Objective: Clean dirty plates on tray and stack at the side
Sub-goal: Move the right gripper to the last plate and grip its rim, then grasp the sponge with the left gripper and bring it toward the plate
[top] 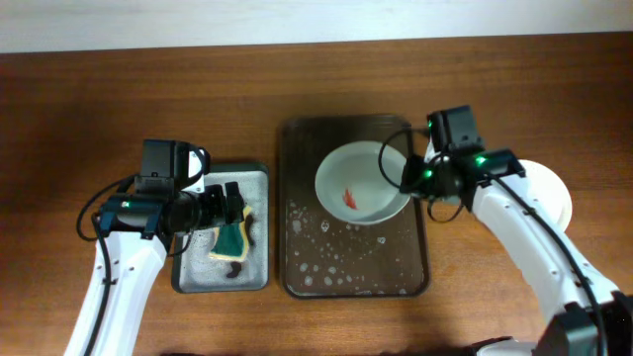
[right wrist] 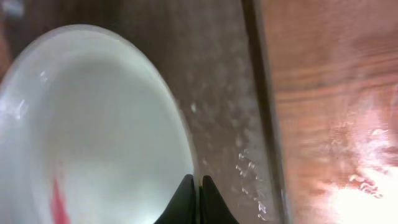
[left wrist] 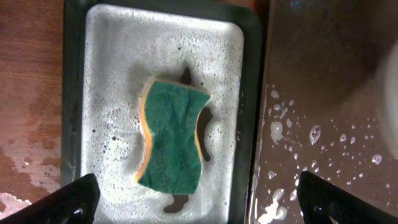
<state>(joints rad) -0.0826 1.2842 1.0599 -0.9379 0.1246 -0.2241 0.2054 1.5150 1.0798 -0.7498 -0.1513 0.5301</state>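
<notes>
A white plate [top: 358, 184] with a red smear in its middle is held tilted above the dark brown tray [top: 297, 259], which is wet with suds. My right gripper [top: 408, 178] is shut on the plate's right rim; the right wrist view shows the fingers [right wrist: 197, 193] pinching the rim of the plate [right wrist: 93, 130]. More white plate [top: 552, 193] shows at the right, partly hidden under my right arm. My left gripper [top: 229, 212] is open and empty, hovering over a green and yellow sponge [left wrist: 173, 134] that lies in soapy water.
The sponge lies in a smaller black-rimmed grey tray [top: 259, 178] left of the brown tray, also seen in the left wrist view [left wrist: 106, 37]. The brown tray's wet floor [left wrist: 323, 124] lies to its right. The wooden table [top: 79, 119] surrounds both.
</notes>
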